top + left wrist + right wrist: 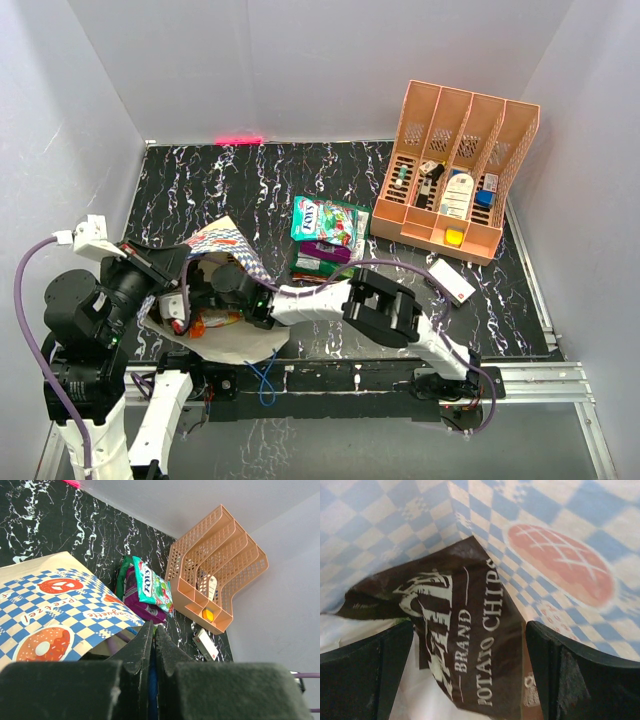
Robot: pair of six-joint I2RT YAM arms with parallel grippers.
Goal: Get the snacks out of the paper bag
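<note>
The paper bag (228,240) lies on its side at the near left, checked outside up (50,610). My left gripper (185,258) (153,632) is shut on the bag's mouth, with a strip of blue cord handle between the jaws. My right gripper (222,288) (468,627) reaches inside the bag and stands open. A dark brown potato-chips packet (470,645) lies between its fingers, untouched. An orange packet (215,320) shows in the bag's mouth. On the table beside the bag lie a teal packet (325,218) (152,585) and a purple one (325,252) (142,602).
A salmon-orange slotted rack (455,170) (215,570) with small bottles and a yellow block stands at the back right. A small white-and-red flat box (452,280) (206,645) lies in front of it. Grey walls close in the table.
</note>
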